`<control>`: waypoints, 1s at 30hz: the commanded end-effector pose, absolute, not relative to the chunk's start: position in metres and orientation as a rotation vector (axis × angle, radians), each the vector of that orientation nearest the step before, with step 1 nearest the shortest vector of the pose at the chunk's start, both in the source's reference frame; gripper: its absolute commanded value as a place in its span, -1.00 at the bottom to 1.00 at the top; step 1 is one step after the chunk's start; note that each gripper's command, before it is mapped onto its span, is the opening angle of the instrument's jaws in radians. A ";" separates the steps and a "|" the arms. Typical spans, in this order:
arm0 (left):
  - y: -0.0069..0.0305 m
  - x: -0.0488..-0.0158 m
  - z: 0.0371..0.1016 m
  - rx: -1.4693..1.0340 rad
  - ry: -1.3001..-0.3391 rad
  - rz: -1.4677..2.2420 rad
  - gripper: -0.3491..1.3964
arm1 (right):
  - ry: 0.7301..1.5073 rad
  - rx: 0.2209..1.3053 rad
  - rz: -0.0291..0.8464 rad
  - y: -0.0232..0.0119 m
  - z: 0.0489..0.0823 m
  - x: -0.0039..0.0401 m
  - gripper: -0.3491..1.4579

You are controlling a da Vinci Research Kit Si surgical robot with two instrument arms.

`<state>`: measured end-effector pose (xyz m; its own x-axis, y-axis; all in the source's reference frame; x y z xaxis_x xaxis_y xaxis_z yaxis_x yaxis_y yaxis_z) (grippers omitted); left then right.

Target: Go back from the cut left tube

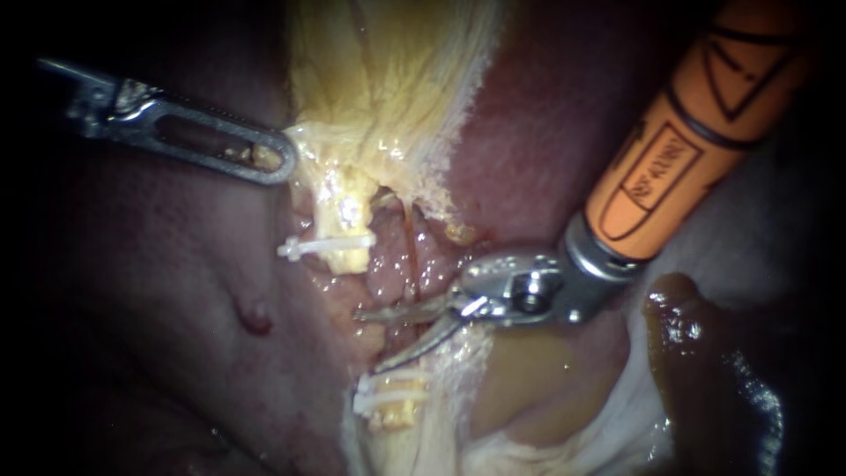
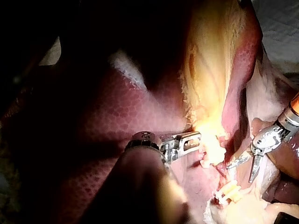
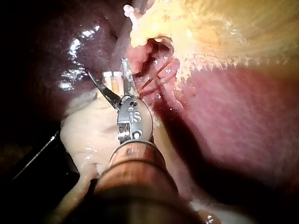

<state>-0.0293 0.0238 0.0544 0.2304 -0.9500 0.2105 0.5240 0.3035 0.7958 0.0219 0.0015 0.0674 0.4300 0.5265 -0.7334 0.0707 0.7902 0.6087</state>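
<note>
Draw your right instrument (image 1: 368, 341), silver blades open and empty, straight back along its shaft, clear of the white plastic clips (image 1: 326, 247) on the cut yellow tube (image 1: 350, 222).

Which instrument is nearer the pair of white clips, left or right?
Right. The right instrument, jaws open, sits just above the paired clips; the left instrument is far off, up beyond the single clip.
</note>
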 end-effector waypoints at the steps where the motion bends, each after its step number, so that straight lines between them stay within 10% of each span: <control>1: 0.0238 -0.0293 0.0545 0.661 -0.785 -1.122 -1.00 | 1.075 0.576 0.286 0.0019 0.0669 0.0212 0.97; 13: 0.0238 -0.0292 0.0547 0.661 -0.785 -1.121 -1.00 | 0.964 0.312 0.223 0.0050 0.0604 0.0136 0.99; 30: 0.0234 -0.0310 0.0573 0.644 -0.787 -1.125 -1.00 | 0.963 0.320 0.196 0.0053 0.0586 0.0115 0.99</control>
